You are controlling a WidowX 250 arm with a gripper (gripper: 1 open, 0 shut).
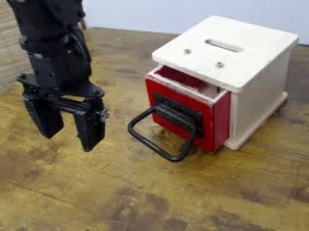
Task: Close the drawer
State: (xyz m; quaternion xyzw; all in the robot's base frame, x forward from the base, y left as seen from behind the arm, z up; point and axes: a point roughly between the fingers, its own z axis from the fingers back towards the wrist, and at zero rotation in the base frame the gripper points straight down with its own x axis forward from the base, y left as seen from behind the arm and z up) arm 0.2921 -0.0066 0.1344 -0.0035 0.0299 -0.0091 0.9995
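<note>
Toward the table's right edge: cream-white box [259,77], slot in its top. Red drawer [187,104] in its left-facing front, pulled out partway, gap visible under the box top. Black loop handle [163,135] hangs from the drawer's black plate, low end near the wooden table [108,198]. Left of the handle, apart: gripper [70,126] pointing down, fingers spread wide, holding nothing.

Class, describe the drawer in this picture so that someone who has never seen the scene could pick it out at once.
Start at the wooden table and find the cream-white box with a slot in its top. The drawer sits in the box's front, pulled partly out. It is the only red thing here, with a black plate and a big black loop handle hanging toward the table.
</note>
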